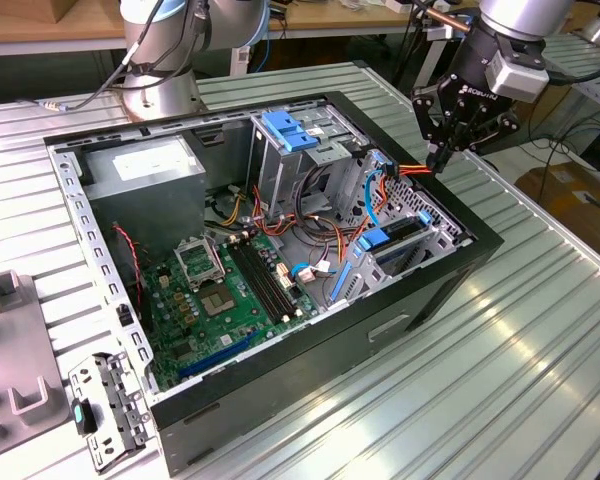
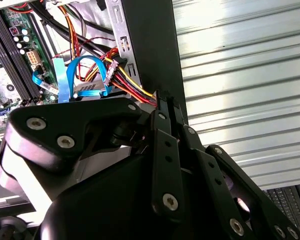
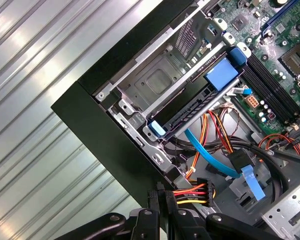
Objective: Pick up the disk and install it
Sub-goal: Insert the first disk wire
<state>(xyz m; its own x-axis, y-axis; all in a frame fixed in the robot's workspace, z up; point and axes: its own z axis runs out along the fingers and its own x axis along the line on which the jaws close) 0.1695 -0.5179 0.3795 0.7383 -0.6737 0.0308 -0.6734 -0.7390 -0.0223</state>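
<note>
Nearest the lens in both wrist views, the black gripper (image 2: 162, 100) has its fingers pressed together on the bundle of red, yellow and black power wires (image 3: 192, 194), pinching it beside the dark rim of the computer case (image 2: 152, 45). In the exterior view the gripper (image 1: 442, 160) hangs at about two o'clock over the open case (image 1: 450, 275), at its edge on the exterior view's right. Just beyond, the disk (image 3: 200, 97), dark with a bright blue carrier, sits slotted in the grey drive bay, its blue tabs showing; in the exterior view it (image 1: 395, 243) lies around three o'clock. Farther in lies the green motherboard (image 1: 225, 300), then the tall metal cage with a blue clip (image 1: 285, 130) at twelve o'clock.
</note>
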